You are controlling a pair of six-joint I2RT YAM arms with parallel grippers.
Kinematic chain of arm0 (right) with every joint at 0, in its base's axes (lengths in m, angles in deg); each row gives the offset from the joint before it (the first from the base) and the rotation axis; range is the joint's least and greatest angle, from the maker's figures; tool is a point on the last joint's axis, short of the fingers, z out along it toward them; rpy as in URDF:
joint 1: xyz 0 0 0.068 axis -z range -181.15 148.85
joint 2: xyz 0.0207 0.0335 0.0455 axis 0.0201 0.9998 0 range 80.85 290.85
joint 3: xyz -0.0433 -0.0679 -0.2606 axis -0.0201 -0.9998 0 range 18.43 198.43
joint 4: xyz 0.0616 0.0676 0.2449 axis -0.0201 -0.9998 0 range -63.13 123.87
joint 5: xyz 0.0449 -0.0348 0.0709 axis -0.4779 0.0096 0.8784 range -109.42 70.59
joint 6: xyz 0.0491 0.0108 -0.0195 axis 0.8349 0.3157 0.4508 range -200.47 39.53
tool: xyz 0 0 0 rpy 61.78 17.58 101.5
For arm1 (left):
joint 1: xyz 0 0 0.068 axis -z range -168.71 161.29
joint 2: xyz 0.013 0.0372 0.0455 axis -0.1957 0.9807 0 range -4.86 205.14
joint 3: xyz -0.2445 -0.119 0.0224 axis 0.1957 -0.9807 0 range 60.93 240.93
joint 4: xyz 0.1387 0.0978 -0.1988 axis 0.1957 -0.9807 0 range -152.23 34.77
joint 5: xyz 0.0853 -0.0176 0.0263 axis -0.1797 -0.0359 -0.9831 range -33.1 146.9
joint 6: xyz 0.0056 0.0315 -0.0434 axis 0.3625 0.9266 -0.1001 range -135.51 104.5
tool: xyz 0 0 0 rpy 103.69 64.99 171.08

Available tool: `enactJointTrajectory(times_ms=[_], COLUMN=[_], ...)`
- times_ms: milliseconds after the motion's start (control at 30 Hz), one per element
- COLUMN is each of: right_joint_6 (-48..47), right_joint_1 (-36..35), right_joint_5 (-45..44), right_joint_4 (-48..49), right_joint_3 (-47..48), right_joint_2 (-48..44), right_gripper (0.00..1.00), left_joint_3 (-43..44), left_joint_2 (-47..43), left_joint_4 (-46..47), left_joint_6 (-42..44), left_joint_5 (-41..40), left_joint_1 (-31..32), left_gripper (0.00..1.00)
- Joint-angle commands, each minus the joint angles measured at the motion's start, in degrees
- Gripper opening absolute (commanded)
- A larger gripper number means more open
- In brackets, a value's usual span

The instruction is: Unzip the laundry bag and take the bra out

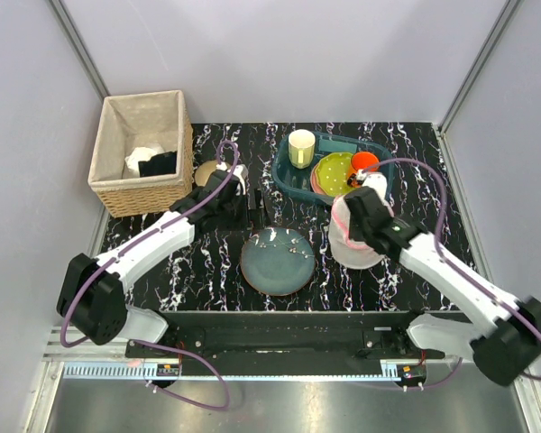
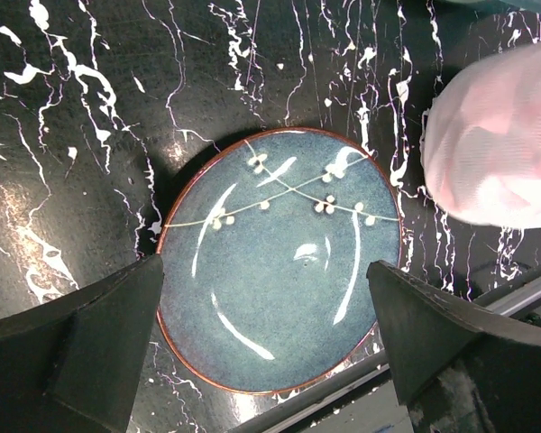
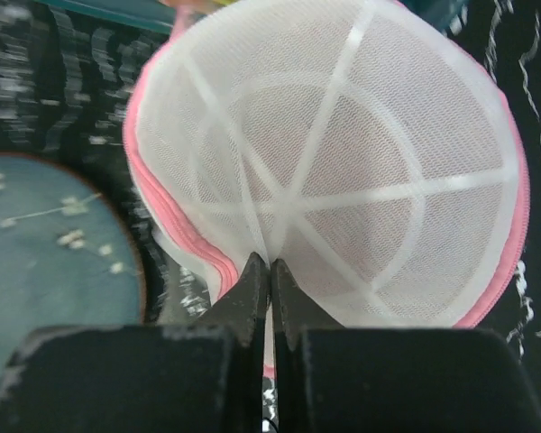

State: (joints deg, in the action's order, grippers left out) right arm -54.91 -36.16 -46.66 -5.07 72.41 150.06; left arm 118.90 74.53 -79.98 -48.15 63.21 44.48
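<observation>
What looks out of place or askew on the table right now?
Only the laundry bag: it looks tilted rather than lying flat, beside the blue plate, with its mesh pinched in the shut right pincer. Nothing looks spilled or broken.

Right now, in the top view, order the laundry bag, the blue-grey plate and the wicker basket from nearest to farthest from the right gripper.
1. The laundry bag, pinched in the right gripper.
2. The blue-grey plate, to its left, mid-table.
3. The wicker basket, far-left corner.
</observation>
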Motion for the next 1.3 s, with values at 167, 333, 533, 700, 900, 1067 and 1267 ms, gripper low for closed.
enactJointTrajectory(times_ms=[167, 333, 533, 700, 900, 1067, 1267], right_joint_6=[-11.9, -12.4, -12.7, -12.8, -13.1, -13.4, -8.0], right_joint_1=[-0.7, -0.6, -0.7, -0.7, -0.6, -0.6, -0.5], right_joint_5=[27.1, 35.5, 43.4, 46.8, 48.8, 41.1, 20.3], right_joint_4=[9.9, 10.5, 10.8, 11.6, 11.2, 9.1, 3.8], right_joint_3=[-3.3, -3.7, -2.6, -2.6, -2.5, -2.4, 1.6], right_joint_2=[-21.7, -21.8, -20.6, -21.3, -21.0, -20.7, -16.7], right_gripper=[0.0, 0.0, 0.0, 0.0, 0.0, 0.0, 0.98], left_joint_3=[7.0, 13.4, 16.8, 15.2, 14.0, 10.7, 8.8], left_joint_2=[1.0, 2.6, 7.2, 11.0, 14.7, 13.4, 12.0], left_joint_4=[6.0, 11.7, 18.3, 20.6, 23.9, 27.8, 25.7], left_joint_6=[-1.9, -5.1, -8.0, -8.7, -10.3, -12.0, -11.9], left_joint_5=[9.6, 17.8, 31.3, 38.5, 44.5, 45.6, 37.7], left_joint_1=[0.3, -0.1, -1.4, -1.5, -0.9, -0.5, -1.5], left_gripper=[0.99, 0.99, 0.99, 0.97, 0.86, 0.0, 0.0])
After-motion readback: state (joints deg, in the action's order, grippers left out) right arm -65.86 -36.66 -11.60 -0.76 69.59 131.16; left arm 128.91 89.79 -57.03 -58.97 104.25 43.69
